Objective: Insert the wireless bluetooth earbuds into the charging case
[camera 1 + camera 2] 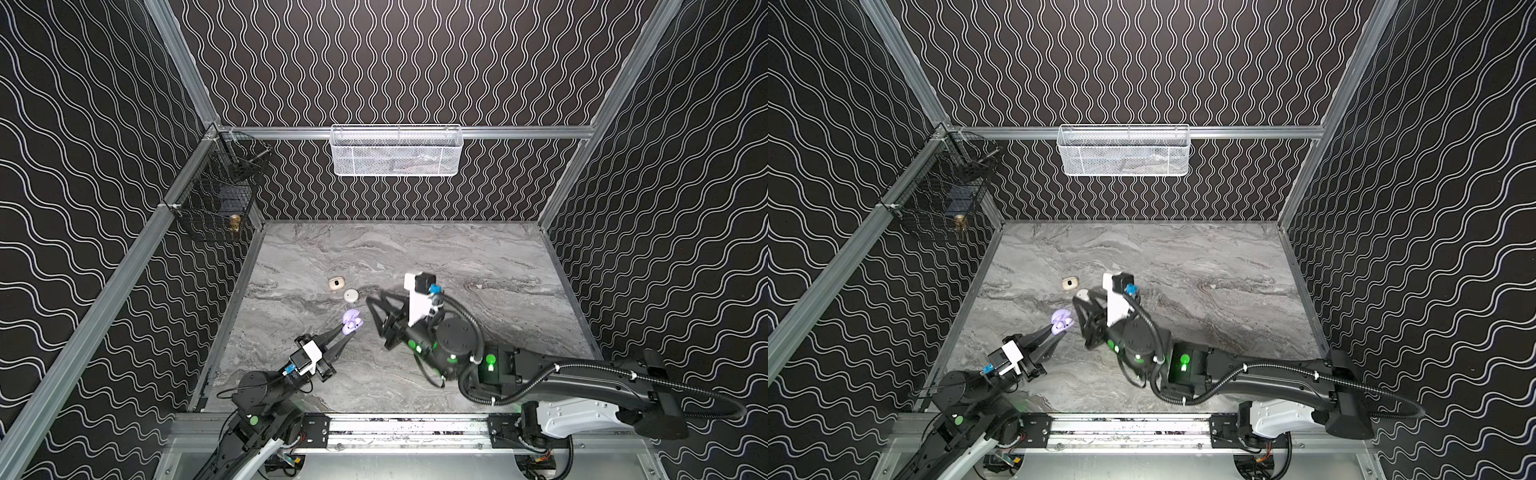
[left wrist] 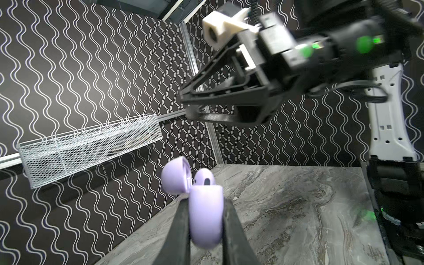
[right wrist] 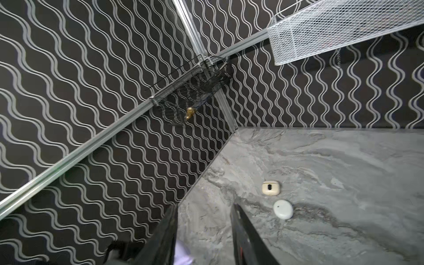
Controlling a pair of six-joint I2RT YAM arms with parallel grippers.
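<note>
Nearest the robot's base, the left gripper (image 1: pixel 347 331) is shut hard on the lilac charging case (image 2: pixel 206 218), one finger pressed flat on each side of its body. The case points out past the fingertips with its lid (image 2: pixel 175 177) swung open. One lilac earbud (image 2: pixel 205 177) sits in the case's mouth, its rounded head standing above the rim, just beyond the left fingertips and between them in line.

In both top views the right gripper (image 3: pixel 204 207) is at about 3 o'clock from the case, near it but apart, with its tips turned toward 10 o'clock. Its fingers stand partly spread, and only bare table (image 1: pixel 457 257) shows in the gap. It has hold of nothing that can be seen. A blurred lilac shape (image 3: pixel 183 254) lies by one finger in the right wrist view, too soft to name.

Farther out, at 12 o'clock from the lilac case, a round white case (image 1: pixel 351 295) lies shut on the table. A cream case (image 1: pixel 336 284) is just beyond it at 11 o'clock.

On the far wall hangs a white mesh basket (image 1: pixel 395 151), and on the wall at 9 o'clock a black wire basket (image 1: pixel 216 195).
</note>
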